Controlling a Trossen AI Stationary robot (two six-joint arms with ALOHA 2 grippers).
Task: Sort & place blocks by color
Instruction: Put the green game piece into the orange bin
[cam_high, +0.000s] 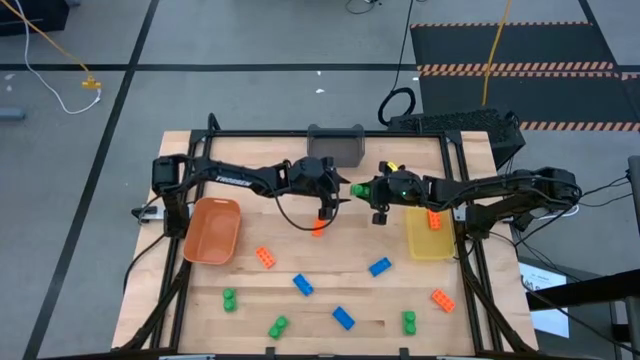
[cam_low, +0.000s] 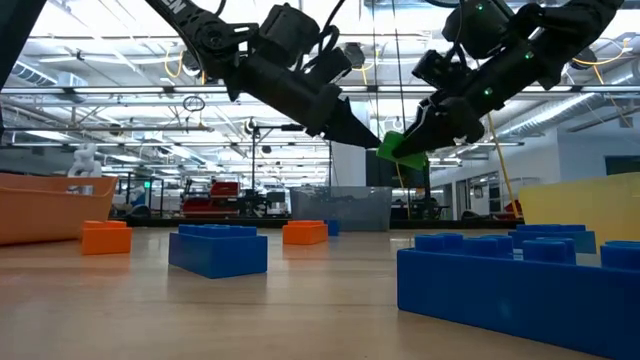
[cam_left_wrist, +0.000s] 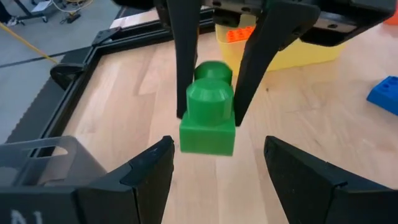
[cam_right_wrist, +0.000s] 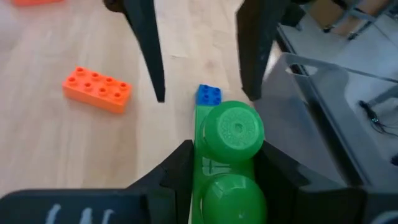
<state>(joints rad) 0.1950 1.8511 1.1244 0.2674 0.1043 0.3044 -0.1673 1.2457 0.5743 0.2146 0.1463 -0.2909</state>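
Above the table (cam_high: 200, 300), mid-air near the grey bin (cam_high: 336, 146), the right end effector (cam_high: 358, 189) grips a green block (cam_high: 356, 188) between the left end effector's (cam_high: 340, 199) open fingers, likely handing it over.

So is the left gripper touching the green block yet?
Apart. In the left wrist view the left gripper sits open with clear gaps on both sides of the green block, which the right gripper pinches from the far side.

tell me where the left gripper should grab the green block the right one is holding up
Probably by the square base: the green block hangs in the right gripper with that end toward the open left gripper, whose fingers already flank it. Close on the two flat side faces, below the round studs.
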